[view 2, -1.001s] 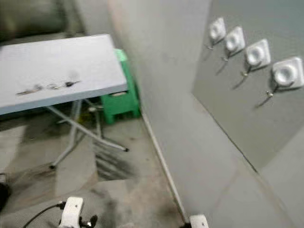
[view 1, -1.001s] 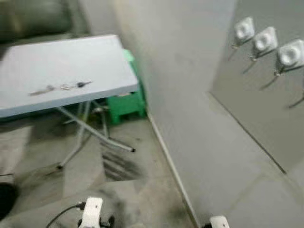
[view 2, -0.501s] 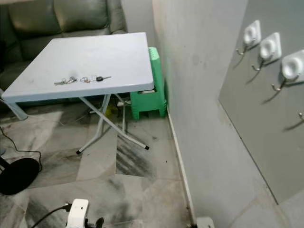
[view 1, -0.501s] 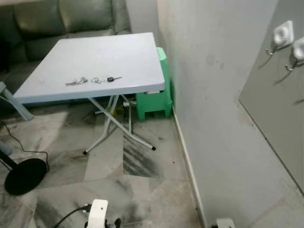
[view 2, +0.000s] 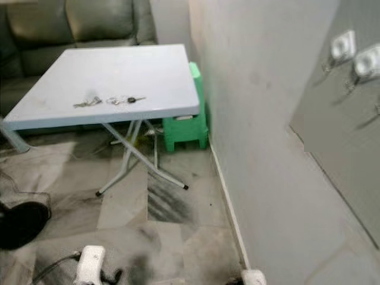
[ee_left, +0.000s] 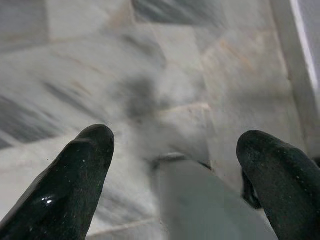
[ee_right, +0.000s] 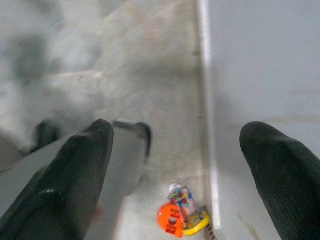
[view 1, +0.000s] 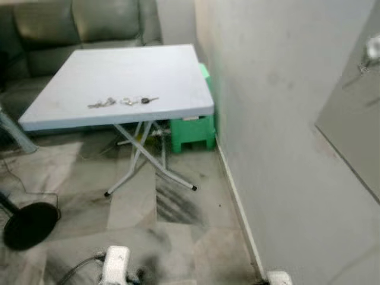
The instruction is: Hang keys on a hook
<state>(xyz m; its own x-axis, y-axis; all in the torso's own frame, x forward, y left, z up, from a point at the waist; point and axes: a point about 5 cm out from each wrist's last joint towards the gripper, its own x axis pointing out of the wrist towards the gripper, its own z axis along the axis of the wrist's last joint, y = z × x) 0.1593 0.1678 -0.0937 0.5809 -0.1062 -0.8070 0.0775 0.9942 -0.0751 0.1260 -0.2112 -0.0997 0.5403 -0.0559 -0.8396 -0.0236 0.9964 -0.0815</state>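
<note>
Nearest, the left tool [ee_left: 172, 150] and right tool [ee_right: 175, 145] hang over the marble floor [view 1: 178, 237], each with fingers spread wide and gripping nothing. Farther off, the keys [view 1: 123, 101] lie in a row on the pale folding counter [view 1: 172, 71]. A green stool [view 1: 193, 127] stands beside the wall. White hooks [view 2: 355, 56] sit on a grey panel on the right.

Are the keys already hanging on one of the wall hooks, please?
No, the keys lie flat on the light blue folding table, well away from the hooks on the wall panel.
</note>
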